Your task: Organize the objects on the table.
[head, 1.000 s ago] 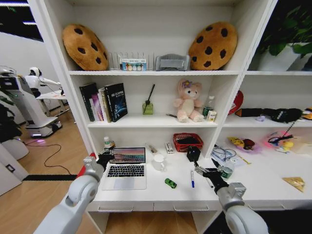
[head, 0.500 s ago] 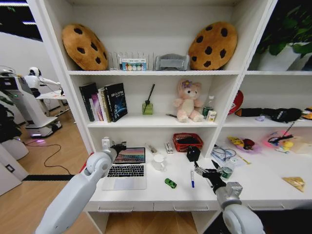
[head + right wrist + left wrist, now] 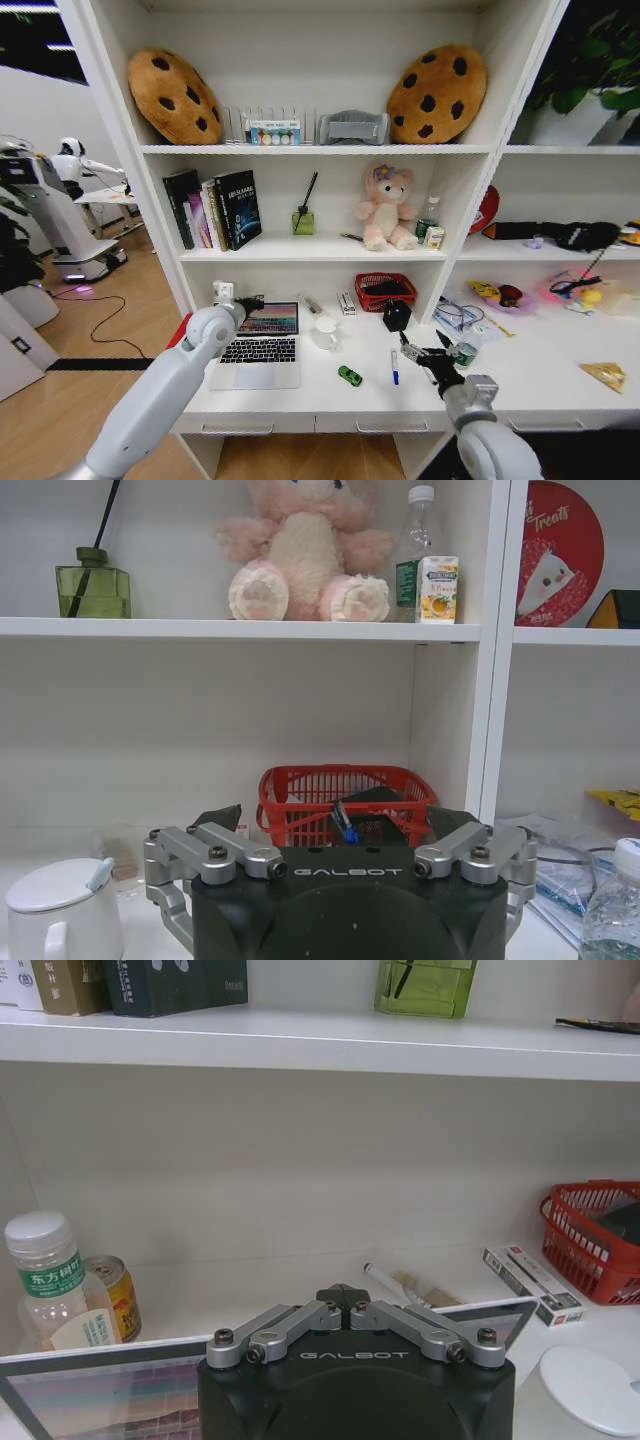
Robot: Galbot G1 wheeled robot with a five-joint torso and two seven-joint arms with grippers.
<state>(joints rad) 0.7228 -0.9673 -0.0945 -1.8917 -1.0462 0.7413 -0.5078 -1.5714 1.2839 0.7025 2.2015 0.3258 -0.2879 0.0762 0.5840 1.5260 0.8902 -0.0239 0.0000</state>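
The slim silver laptop [image 3: 258,346] stands open at the left of the long white desk top [image 3: 330,395]. The left gripper [image 3: 248,302], fingers pressed together, sits at the screen's upper edge, so closing the lid looks the step in hand; next calls for a steady downward push. The right gripper [image 3: 415,352] hovers spread near the blue pen [image 3: 394,366]. The left wrist view alone shows a clear plastic bottle [image 3: 44,1278] behind the screen.

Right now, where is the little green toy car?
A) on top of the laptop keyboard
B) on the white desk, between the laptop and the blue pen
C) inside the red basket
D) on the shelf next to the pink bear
B: the green toy car sits on the bare white desk, to the right of the laptop and left of the blue pen.
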